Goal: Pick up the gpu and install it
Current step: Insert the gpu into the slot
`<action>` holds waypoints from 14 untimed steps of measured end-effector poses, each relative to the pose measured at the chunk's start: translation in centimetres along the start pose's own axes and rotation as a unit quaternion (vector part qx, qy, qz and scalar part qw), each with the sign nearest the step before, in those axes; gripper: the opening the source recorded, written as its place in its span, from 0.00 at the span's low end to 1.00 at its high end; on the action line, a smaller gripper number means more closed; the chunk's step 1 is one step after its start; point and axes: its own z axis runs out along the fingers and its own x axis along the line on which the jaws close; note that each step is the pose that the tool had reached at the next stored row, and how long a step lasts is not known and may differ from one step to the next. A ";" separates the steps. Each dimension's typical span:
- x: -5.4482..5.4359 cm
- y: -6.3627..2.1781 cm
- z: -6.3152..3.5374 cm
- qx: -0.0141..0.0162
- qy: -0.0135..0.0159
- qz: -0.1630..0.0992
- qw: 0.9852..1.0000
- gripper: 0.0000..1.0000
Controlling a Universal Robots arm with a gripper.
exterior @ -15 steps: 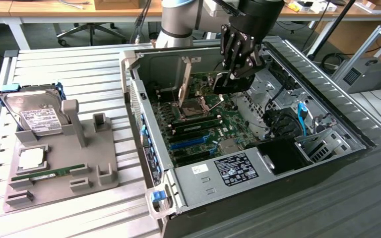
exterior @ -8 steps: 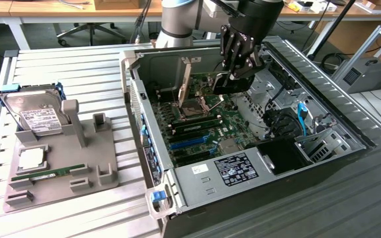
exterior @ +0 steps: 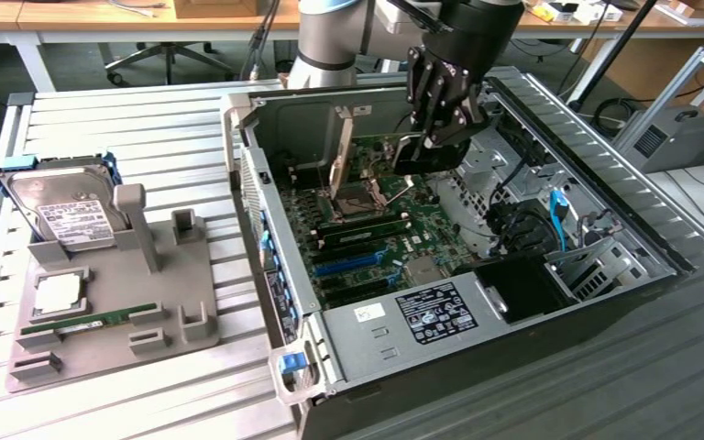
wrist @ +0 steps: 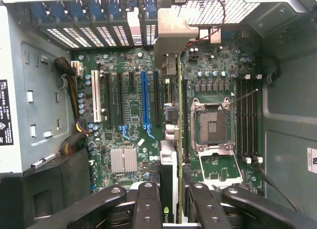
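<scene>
The gpu (exterior: 423,158) hangs as a dark card inside the open computer case (exterior: 327,353), just above the green motherboard (exterior: 413,225). My gripper (exterior: 435,136) is shut on it from above. In the wrist view the gpu (wrist: 168,174) appears edge-on between my two black fingers (wrist: 148,204), and its pale silver bracket (wrist: 171,40) reaches the case's rear slot openings. The card runs along the board between the black expansion slots (wrist: 156,97) and the CPU socket (wrist: 213,122). I cannot tell whether its edge touches a slot.
On the exterior view's left a grey fixture (exterior: 181,344) carries a silver hard drive (exterior: 71,215), a square chip (exterior: 59,291) and a green memory stick (exterior: 89,321). The case walls, a blue slot (wrist: 145,100), a heatsink (wrist: 124,159) and cables (exterior: 530,229) crowd the card.
</scene>
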 end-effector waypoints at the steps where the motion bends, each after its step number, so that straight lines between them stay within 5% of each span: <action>1: 0.0 0.00 0.08 0.000 0.000 0.000 1.000 0.27; 14: 0.0 0.03 1.09 0.000 0.000 0.000 1.000 0.27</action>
